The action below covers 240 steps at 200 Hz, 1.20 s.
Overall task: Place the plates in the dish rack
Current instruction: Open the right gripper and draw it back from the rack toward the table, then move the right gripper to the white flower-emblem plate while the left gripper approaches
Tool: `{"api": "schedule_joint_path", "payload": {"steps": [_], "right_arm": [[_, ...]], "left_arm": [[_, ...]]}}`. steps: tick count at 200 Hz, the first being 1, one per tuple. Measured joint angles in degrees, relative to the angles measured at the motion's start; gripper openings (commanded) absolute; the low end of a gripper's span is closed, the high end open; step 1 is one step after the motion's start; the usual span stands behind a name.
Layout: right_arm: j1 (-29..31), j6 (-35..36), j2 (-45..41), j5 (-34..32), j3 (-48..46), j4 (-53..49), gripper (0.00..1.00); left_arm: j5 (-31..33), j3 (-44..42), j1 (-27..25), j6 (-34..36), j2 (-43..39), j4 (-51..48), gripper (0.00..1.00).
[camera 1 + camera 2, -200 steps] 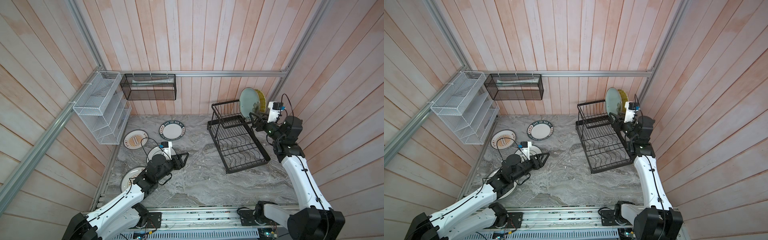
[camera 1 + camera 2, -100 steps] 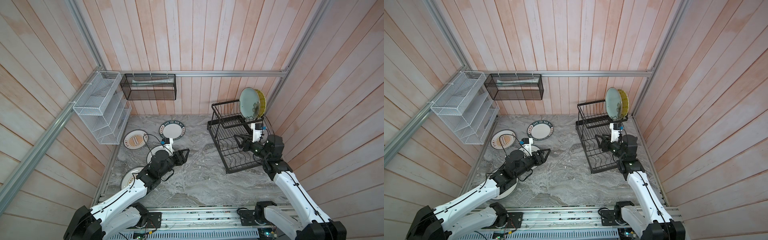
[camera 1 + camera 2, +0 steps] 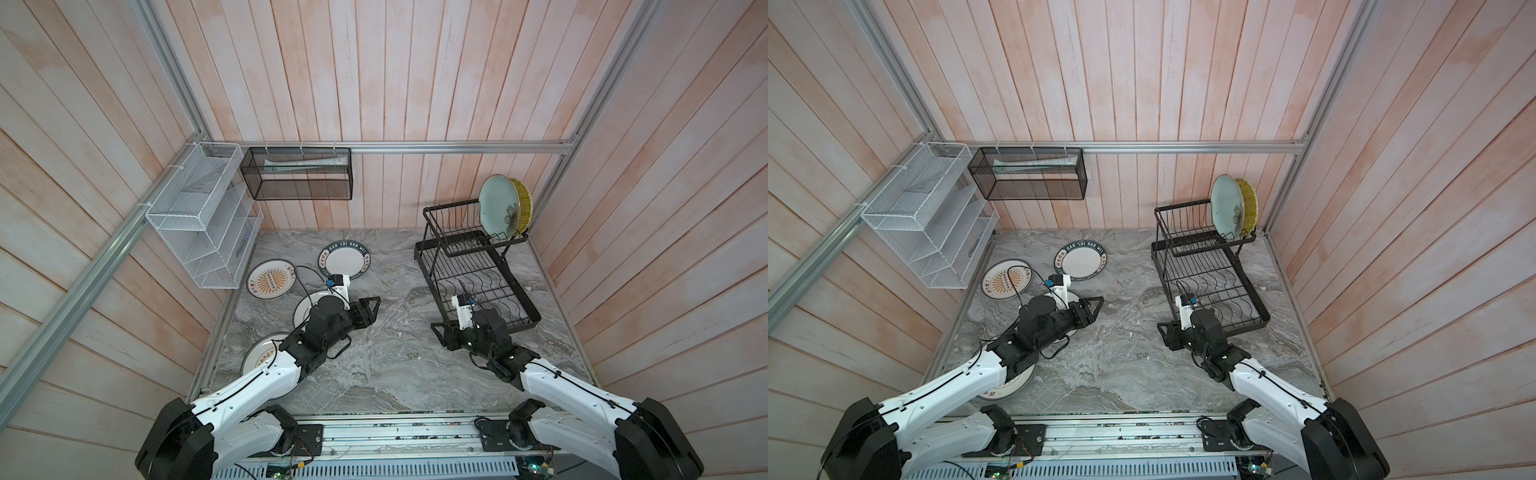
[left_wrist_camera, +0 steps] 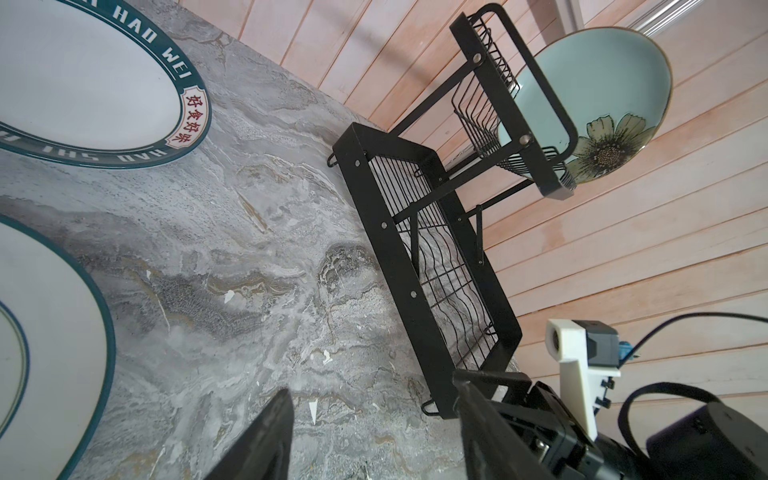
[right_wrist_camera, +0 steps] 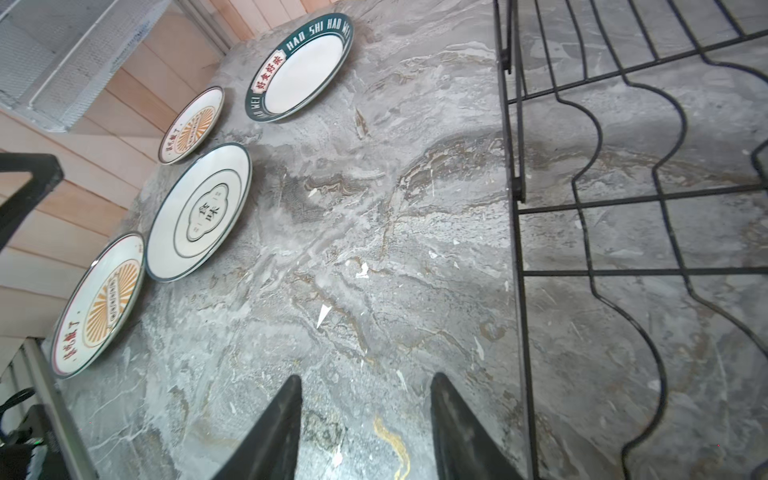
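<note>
The black dish rack (image 3: 473, 266) stands at the back right. A pale teal flower plate (image 3: 498, 208) and a yellow plate (image 3: 525, 203) stand upright in its upper basket. Flat on the table lie the lettered-rim plate (image 3: 344, 261), a sunburst plate (image 3: 271, 279), the dark-ring plate (image 5: 199, 212) and another sunburst plate (image 5: 99, 303); in both top views my left arm partly covers these last two. My left gripper (image 3: 372, 307) hovers open and empty beside the dark-ring plate. My right gripper (image 3: 438, 334) is open and empty, low over the table at the rack's front left corner.
A white mesh shelf (image 3: 199, 232) hangs on the left wall and a black mesh box basket (image 3: 299, 174) on the back wall. The grey marble table (image 3: 395, 365) lies between the two grippers. The rack's lower wavy-wire tray (image 5: 590, 199) holds nothing.
My right arm has come down from the rack's upper basket to the table by the rack's front corner, jaws slightly narrower. My left gripper has barely moved.
</note>
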<state>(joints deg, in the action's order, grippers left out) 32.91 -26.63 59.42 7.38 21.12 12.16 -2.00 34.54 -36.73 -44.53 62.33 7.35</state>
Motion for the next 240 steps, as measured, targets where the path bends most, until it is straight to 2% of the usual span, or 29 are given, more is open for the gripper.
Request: {"api": "schedule_joint_path", "payload": {"steps": [52,99,183,240], "right_arm": [[0.4,-0.3,2.8,-5.8,-0.1,2.2,0.50],[0.8,-0.3,4.0,-7.3,0.2,2.5,0.50],[1.7,-0.4,4.9,-6.3,1.1,3.0,0.49],[5.8,-1.9,6.4,-4.5,5.9,5.0,0.49]], "left_arm": [[1.1,0.0,0.0,0.0,-0.6,-2.5,0.64],[2.6,0.2,0.2,-0.1,-0.8,-4.0,0.64],[4.4,1.2,4.7,-0.5,-0.6,-10.3,0.64],[6.1,2.3,7.4,1.5,-1.5,-16.4,0.64]]}}
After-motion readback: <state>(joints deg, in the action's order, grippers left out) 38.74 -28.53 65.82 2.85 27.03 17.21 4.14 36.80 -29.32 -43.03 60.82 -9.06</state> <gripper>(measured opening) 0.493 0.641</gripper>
